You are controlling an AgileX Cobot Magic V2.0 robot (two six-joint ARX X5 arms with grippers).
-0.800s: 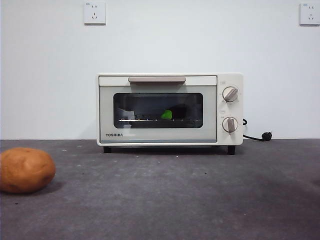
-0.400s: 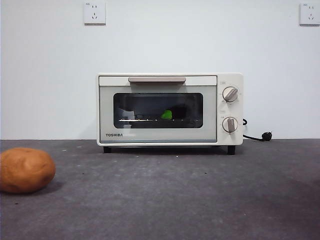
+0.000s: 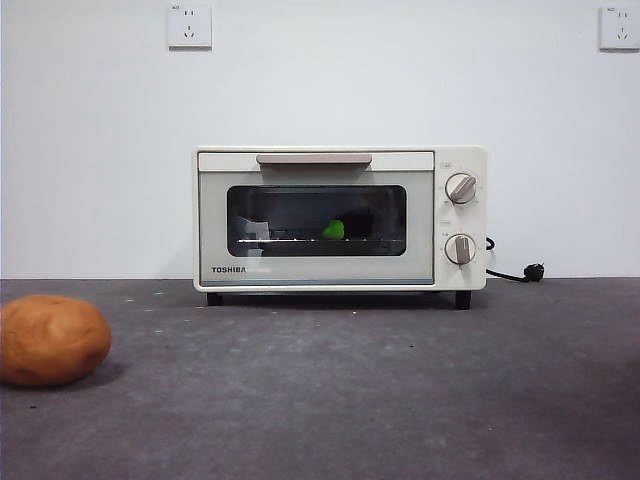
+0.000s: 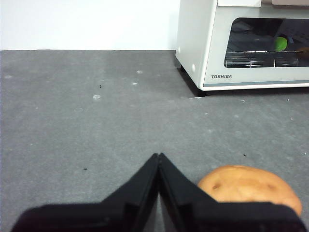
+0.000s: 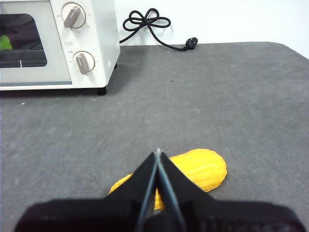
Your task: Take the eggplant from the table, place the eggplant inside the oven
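Eggplant inside shut oven, only green cap visible.
Purple body lost behind dark glass; left hand and right hand clenched empty.

The brand name "TOSHIBA" stands in dark capitals on the lower left corner of the door of the oven, below the glass window. The same word shows there in the left wrist view. Small markings ring the 2 knobs but are too small to read.
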